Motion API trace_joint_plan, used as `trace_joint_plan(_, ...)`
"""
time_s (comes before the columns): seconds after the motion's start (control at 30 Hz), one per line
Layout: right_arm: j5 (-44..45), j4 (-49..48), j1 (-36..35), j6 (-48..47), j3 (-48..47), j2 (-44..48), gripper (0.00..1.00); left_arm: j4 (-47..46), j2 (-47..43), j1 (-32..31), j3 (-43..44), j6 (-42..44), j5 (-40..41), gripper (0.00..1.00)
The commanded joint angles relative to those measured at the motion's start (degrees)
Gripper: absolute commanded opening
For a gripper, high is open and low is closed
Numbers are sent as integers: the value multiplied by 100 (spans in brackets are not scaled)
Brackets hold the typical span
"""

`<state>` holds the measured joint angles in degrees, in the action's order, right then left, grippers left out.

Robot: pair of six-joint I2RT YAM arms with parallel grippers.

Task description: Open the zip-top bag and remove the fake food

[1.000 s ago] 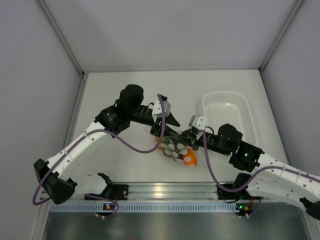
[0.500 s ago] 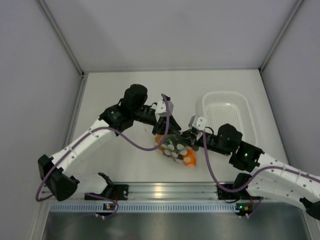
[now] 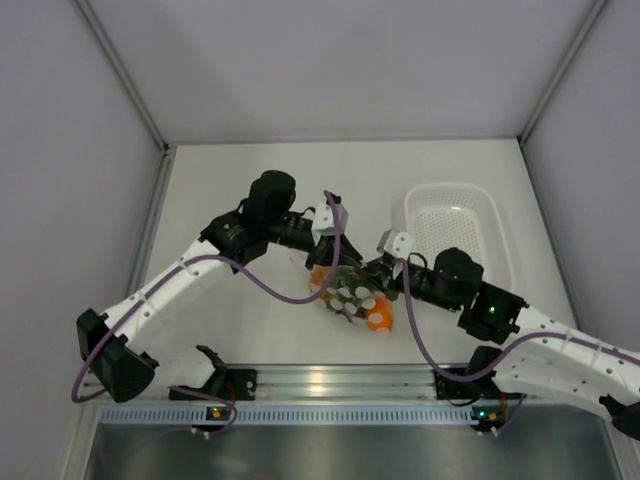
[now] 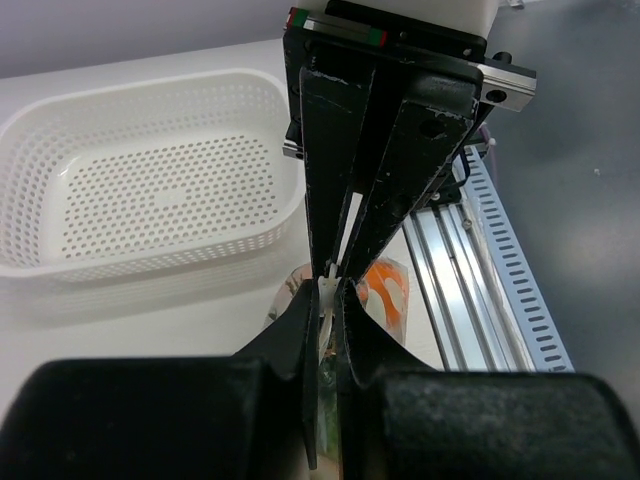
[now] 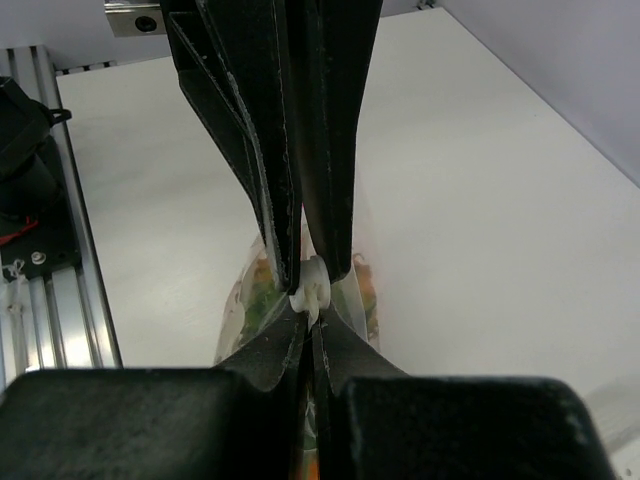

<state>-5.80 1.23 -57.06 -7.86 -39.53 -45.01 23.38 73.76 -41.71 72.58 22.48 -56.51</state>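
- Your left end effector (image 4: 325, 292) is closed on the top edge of the zip-top bag (image 3: 348, 292), with thin clear plastic pinched between its two fingers
- Your right end effector (image 5: 308, 318) is clamped on that same edge from the opposite side, and a small white tab (image 5: 311, 287) sits squeezed at its tips
- The two sets of fingertips meet nose to nose just above the bag
- The bag hangs between your two arms, near the metal rail (image 3: 330, 378) and left of the white basket (image 3: 412, 212)
- The fake food (image 3: 377, 318) is inside the bag: you can see an orange piece at its near right end and green bits through the plastic
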Motion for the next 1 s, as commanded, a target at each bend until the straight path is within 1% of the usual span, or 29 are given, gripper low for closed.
trace_joint_plan(0.0,228,-159,54,30,-205,168,0,-123,-107,84,-182,257,272,0)
trace_joint_plan(0.1,308,-159,63,21,-205,265,0,-123,-81,303,-261,336,316,0)
trace_joint_plan(0.13,325,-167,63,21,-213,291,0,-123,-37,470,-262,327,212,0)
trace_joint_plan(0.27,439,-167,72,21,-213,432,0,-123,60,796,-323,406,9,0)
trace_joint_plan(0.4,790,-159,72,4,-204,677,0,-123,51,1095,-454,494,43,0)
trace_joint_plan(0.5,966,-141,72,4,-222,818,0,-123,69,1463,-508,582,-43,0)
trace_joint_plan(0.53,993,-141,89,-5,-239,828,0,-123,86,1673,-499,565,-114,0)
trace_joint_plan(0.6,1011,-71,81,-23,-327,828,0,-114,139,1850,-481,564,-237,0)
trace_joint_plan(0.63,1028,86,81,-32,-371,810,0,-123,139,1964,-507,582,-203,0)
trace_joint_plan(0.77,1195,219,90,-84,-582,775,0,-123,148,2123,-665,679,-35,0)
trace_joint_plan(0.97,1231,333,98,-67,-837,933,0,-123,253,2650,-736,802,-544,0)
